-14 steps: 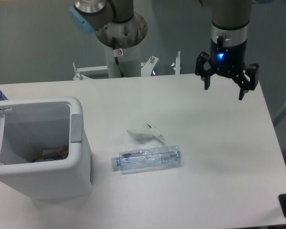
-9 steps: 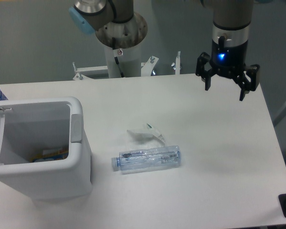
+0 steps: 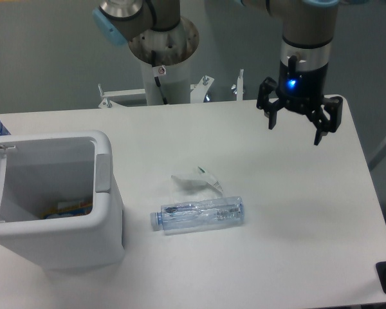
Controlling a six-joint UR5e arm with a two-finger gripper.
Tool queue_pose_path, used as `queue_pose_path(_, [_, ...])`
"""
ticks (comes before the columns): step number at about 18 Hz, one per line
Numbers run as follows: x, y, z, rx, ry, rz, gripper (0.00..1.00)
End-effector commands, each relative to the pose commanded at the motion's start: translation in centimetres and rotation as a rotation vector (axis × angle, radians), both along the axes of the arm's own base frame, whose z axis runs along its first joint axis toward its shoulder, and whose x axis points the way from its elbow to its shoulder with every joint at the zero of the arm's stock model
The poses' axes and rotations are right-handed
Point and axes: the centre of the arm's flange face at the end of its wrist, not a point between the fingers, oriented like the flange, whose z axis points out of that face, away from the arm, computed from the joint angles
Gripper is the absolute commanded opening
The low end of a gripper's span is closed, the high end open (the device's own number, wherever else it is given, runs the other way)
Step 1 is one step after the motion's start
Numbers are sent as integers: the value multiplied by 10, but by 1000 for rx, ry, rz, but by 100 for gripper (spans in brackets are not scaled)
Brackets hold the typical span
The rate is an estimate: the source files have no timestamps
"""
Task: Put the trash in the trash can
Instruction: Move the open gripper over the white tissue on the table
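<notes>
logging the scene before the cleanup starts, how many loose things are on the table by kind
plastic bottle: 1
white scrap with a green tip: 1
trash can: 1
blue patterned thing at the left edge: 1
total: 4
Something coloured lies inside the can, but it is too unclear to count.

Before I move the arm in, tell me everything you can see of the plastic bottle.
The plastic bottle is clear, slightly crushed, with a pale blue cap at its left end, pointing toward the trash can. It lies on its side on the white table, roughly left to right, apart from the can. The white scrap with a green tip lies just behind it, its end near or touching the bottle. The gripper is away from it, open.
</notes>
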Motion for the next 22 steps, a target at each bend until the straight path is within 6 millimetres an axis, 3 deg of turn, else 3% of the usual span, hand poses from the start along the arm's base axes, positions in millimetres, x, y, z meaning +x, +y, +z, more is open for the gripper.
queue_pose_path(6, [20,11,-36,-30,-63,-31,100])
queue_pose_path(9, [30,26,-52,-54,-84,-98,100])
queue_pose_path(15, [53,18,-99,-128,-116,-281,100])
queue_pose_path(22, [75,25,-118,-153,-143,-342,100])
